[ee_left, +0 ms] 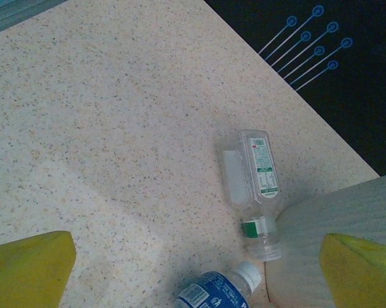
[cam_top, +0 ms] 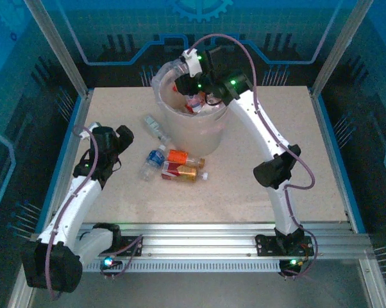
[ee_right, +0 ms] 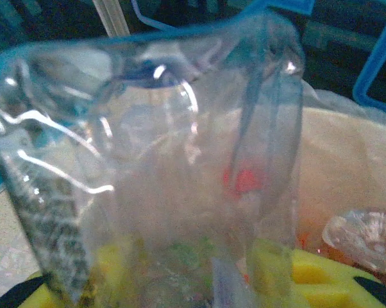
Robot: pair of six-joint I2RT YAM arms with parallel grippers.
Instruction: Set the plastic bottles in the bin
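Note:
The bin (cam_top: 180, 131) stands at the middle back of the table, and bottles lie inside it. My right gripper (cam_top: 188, 76) hangs over its rim, shut on a clear crushed plastic bottle (ee_right: 161, 160) that covers the yellow fingers (ee_right: 308, 269). Left of the bin, my left gripper (cam_top: 109, 138) hovers open above the table. Below it lie a clear green-labelled bottle (ee_left: 254, 192) and a blue-labelled bottle (ee_left: 218, 290), both against the bin's wall (ee_left: 337, 215). An orange-labelled bottle (cam_top: 184, 156) and a red-labelled one (cam_top: 180, 171) lie in front of the bin.
The speckled table (cam_top: 257, 199) has open room on its right half and near the front. Metal frame posts and blue panels close it in at the back and sides.

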